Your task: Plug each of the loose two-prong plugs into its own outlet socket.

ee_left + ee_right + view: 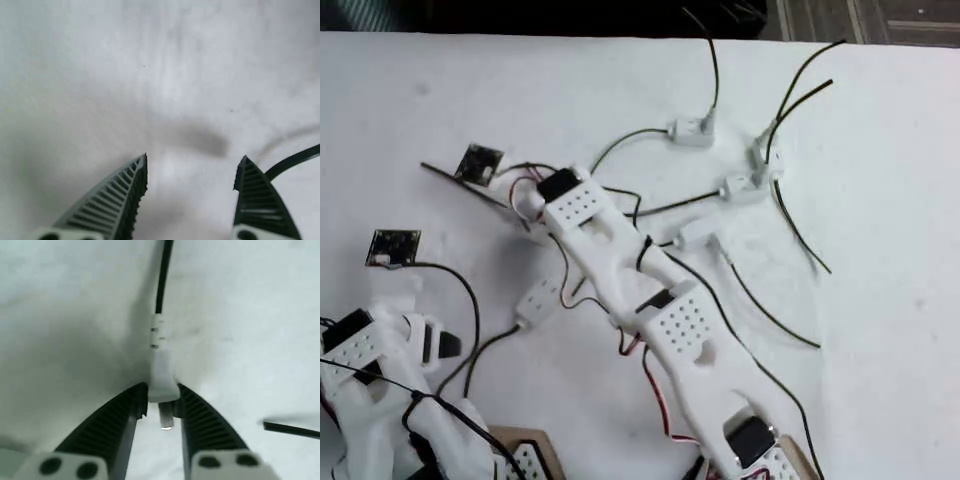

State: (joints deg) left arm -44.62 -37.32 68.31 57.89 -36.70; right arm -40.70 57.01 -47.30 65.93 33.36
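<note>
White two-prong plug (162,376) pinched, prong bare, in the right gripper (161,388) at the table's (880,300) 10 o'clock; left gripper (194,158) spread over bare table at 8 o'clock. Other connectors (692,235) lie mostly apart near 1 o'clock, so most plugging probably remains.

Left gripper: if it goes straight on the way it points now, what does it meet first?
Probably bare table: the left gripper is open with nothing between its fingers or ahead. A black cable passes beside one finger, off that line. Depth unclear.
</note>
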